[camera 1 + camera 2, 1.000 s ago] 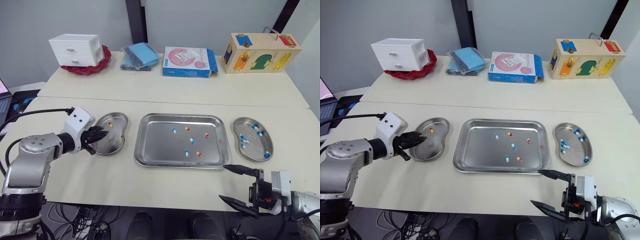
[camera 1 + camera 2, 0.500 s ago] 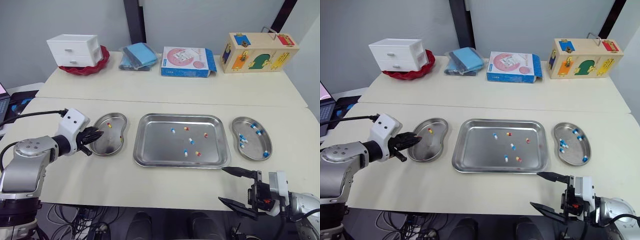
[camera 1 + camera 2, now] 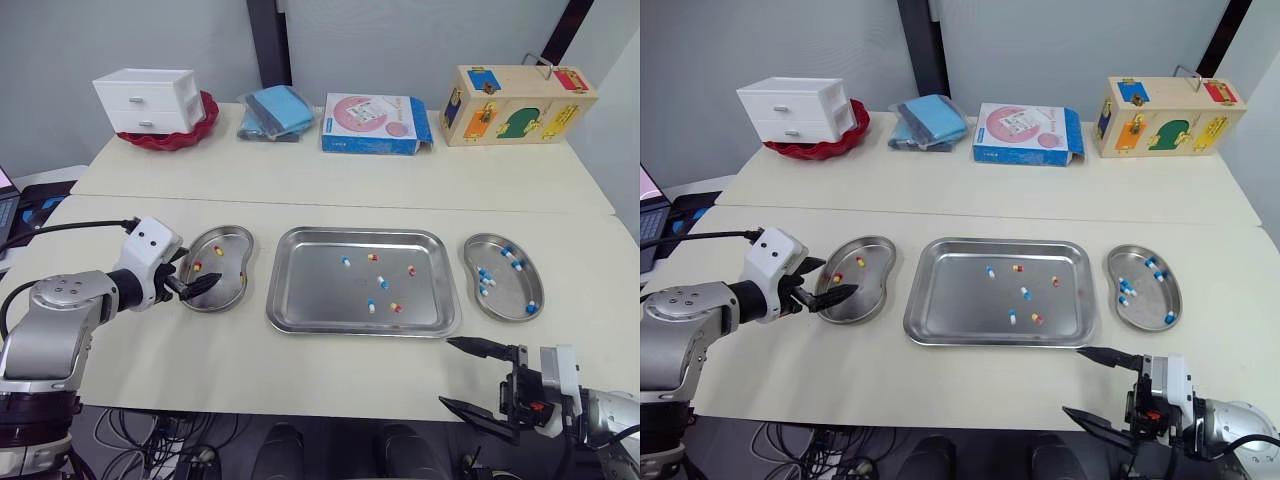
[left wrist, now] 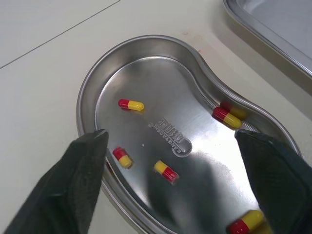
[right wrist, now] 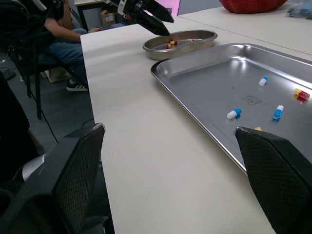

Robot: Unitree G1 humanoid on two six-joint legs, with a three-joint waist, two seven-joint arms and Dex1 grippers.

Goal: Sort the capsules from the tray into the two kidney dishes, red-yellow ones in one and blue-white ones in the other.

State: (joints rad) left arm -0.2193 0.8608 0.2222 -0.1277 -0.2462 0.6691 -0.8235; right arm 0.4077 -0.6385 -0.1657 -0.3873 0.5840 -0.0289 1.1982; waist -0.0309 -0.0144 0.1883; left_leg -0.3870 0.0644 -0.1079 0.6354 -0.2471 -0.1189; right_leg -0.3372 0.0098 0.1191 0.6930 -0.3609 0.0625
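Left gripper (image 4: 171,136) splayed; red-yellow capsules (image 4: 165,170) between fingers, apparently below.

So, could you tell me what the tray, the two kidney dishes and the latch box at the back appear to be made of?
Tray, left kidney dish and right kidney dish: likely stainless steel with a satin finish, since they are grey with soft reflections and rolled rims. Latch box: pale wood, possibly plywood, with painted coloured panels.
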